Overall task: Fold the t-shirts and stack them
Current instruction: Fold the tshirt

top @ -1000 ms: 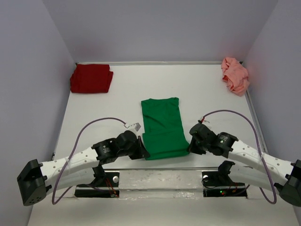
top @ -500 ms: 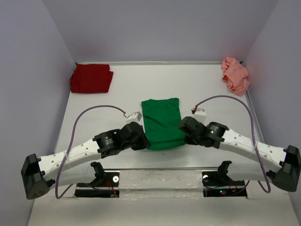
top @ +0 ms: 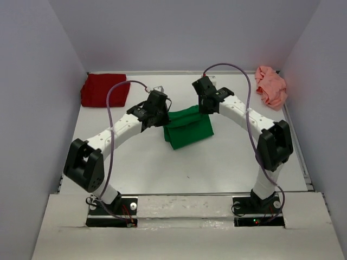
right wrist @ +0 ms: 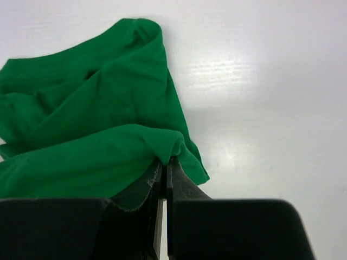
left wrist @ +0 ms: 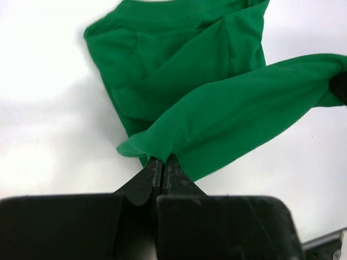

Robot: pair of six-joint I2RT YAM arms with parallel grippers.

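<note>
Green shirt (top: 187,127) sits centre frame on the counter (top: 227,157), one edge lifted, with left fingers (left wrist: 156,173) and right fingers (right wrist: 171,174) each clenched on a corner. It's soft, light, floppy cloth: hold corners, keep it taut

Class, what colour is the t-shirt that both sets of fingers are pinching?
It is a bright green t-shirt, plain with no pattern; the left wrist view shows it best.

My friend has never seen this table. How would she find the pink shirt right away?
Start at the white table and look to its far right corner. The salmon pink t-shirt lies there in a crumpled heap. It is the only messy pile off to the side: the dark red t-shirt sits as a neat rectangle in the far left corner, and the green t-shirt is in the middle.
</note>
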